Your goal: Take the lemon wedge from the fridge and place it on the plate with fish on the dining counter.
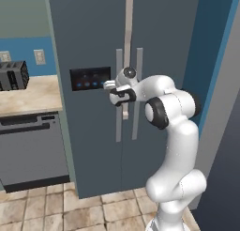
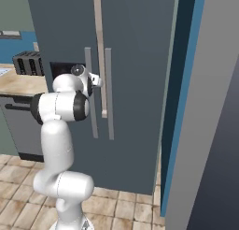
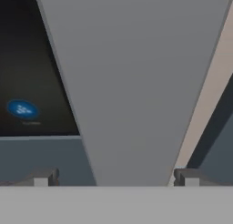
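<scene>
The tall slate-grey fridge [image 1: 89, 33] stands in front of me with both doors shut. Its black blue-lit panel [image 1: 90, 78] is on the left door. My gripper [image 1: 111, 86] is at the left door's long grey handle [image 1: 119, 127], just right of the panel. In the hand view the handle [image 3: 132, 82] runs between my fingertips [image 3: 189, 177], and the gripper [image 3: 113, 180] is open around it with a gap on the left side. The right door's handle [image 1: 138, 98] is alongside. The lemon wedge, plate, fish and dining counter are out of view.
A pale beige strip [image 1: 127, 28] hangs along the seam between the doors. Left of the fridge are a beige worktop [image 1: 33, 96] with a toaster [image 1: 11, 75] and a dark grey dishwasher [image 1: 30, 150]. A blue wall and a grey panel [image 1: 222, 112] close off the right.
</scene>
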### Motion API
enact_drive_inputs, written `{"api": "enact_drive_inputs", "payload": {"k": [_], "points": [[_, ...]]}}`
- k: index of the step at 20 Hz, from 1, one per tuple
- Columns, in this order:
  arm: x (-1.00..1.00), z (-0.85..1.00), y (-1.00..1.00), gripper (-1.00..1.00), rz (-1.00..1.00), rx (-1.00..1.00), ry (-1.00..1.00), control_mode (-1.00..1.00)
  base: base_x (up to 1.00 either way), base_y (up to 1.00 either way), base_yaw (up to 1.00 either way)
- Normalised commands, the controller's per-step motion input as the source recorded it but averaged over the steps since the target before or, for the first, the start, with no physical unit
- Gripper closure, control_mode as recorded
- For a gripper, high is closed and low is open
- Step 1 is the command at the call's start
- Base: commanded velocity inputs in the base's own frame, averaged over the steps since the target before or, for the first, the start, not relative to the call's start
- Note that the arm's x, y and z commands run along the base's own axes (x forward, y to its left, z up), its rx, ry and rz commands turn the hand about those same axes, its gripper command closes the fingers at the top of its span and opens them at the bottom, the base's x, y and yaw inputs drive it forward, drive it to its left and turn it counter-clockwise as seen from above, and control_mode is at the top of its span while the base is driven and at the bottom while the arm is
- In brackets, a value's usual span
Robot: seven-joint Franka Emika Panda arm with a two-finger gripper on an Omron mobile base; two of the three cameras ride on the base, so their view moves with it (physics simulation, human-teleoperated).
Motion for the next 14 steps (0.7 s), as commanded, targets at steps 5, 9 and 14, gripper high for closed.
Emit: {"api": "enact_drive_inputs", "payload": {"k": [5, 9, 14], "points": [[0.46, -0.11, 0.00, -1.00, 0.00, 0.00, 0.00, -1.00, 0.00, 0.00, 0.00], [0.09, -0.02, 0.00, 1.00, 0.00, 0.00, 0.00, -1.00, 0.00, 0.00, 0.00], [0.00, 0.00, 0.00, 1.00, 0.00, 0.00, 0.00, -1.00, 0.00, 0.00, 0.00]]}}
